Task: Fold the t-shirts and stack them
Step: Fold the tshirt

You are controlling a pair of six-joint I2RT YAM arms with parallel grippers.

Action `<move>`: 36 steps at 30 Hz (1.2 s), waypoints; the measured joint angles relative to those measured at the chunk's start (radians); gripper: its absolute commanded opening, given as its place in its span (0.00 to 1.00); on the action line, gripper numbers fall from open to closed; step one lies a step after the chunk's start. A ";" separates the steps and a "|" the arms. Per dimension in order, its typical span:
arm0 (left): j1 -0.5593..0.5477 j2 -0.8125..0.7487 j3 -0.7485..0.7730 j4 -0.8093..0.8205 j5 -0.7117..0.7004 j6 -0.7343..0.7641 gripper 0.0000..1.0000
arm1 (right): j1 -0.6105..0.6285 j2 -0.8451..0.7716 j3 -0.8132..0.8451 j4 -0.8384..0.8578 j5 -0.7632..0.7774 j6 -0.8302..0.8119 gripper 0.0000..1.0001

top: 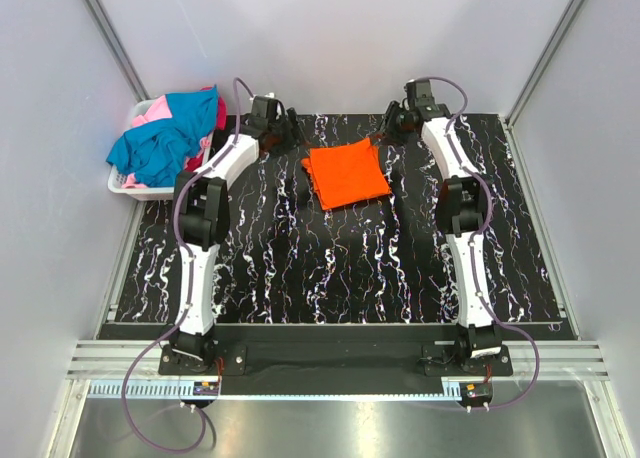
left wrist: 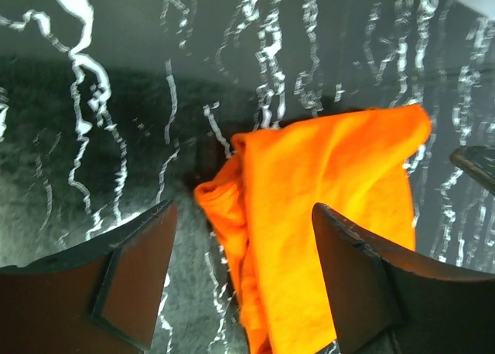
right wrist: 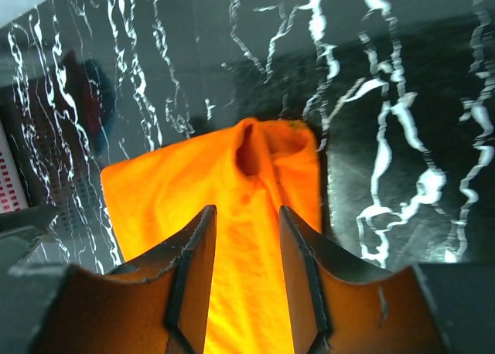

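Note:
A vivid orange t-shirt [top: 347, 175] lies folded into a rough square on the black marbled table [top: 300, 258], toward the back centre. My left gripper [top: 289, 131] hovers at its far left corner. In the left wrist view that gripper [left wrist: 241, 209] is open wide, with the shirt's bunched left edge [left wrist: 232, 215] lying under the gap. My right gripper [top: 386, 130] is at the shirt's far right corner. Seen from the right wrist, it [right wrist: 246, 209] stands open over the orange cloth [right wrist: 170, 192], which is not pinched. Other t-shirts, teal-blue [top: 165, 138], pink [top: 150, 110] and red [top: 208, 138], are heaped at the back left.
The heap of shirts sits in a white slatted basket [top: 125, 188] at the table's back left corner, just beside my left arm [top: 225, 163]. Pale walls close in the table on three sides. Bare black marbled surface stretches from the orange shirt to the arm bases.

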 measured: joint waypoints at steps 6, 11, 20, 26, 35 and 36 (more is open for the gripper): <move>-0.016 -0.043 -0.072 0.032 0.085 -0.031 0.70 | -0.011 -0.043 -0.113 0.006 -0.026 -0.016 0.42; -0.043 -0.079 -0.135 0.019 0.177 -0.086 0.57 | 0.002 -0.104 -0.265 0.000 -0.077 -0.037 0.38; -0.137 -0.097 -0.156 -0.048 0.224 -0.114 0.43 | 0.070 -0.169 -0.353 0.003 -0.105 -0.066 0.35; -0.160 -0.094 -0.146 -0.114 0.198 -0.113 0.37 | 0.092 -0.204 -0.402 0.002 -0.073 -0.078 0.32; -0.158 -0.074 -0.143 -0.240 0.060 -0.105 0.38 | 0.102 -0.279 -0.584 0.019 0.014 -0.035 0.25; -0.158 -0.067 -0.142 -0.254 0.047 -0.105 0.38 | 0.104 -0.285 -0.599 0.020 0.034 -0.031 0.25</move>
